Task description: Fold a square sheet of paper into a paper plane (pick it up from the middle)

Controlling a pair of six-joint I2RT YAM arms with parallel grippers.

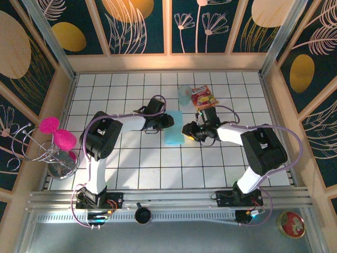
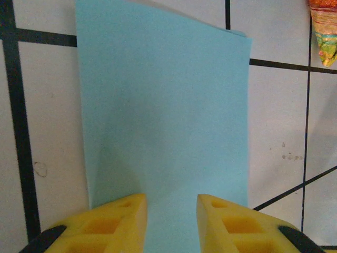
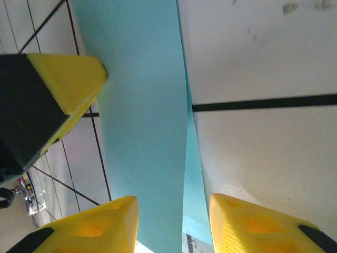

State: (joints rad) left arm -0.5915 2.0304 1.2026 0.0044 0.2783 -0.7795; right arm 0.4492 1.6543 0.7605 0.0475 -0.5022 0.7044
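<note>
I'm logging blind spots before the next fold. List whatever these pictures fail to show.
- Left wrist view: near edge of the paper, hidden behind the left gripper and the bottom edge.
- Top view: part of the paper's right edge, under the right gripper.
- Left wrist view: most of the snack packet, cut off by the right edge.
- Top view: contents of the cup, too small.

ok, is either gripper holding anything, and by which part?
Nothing looks gripped. Left gripper and right gripper both have jaws apart over the folded sheet, from opposite sides.
</note>
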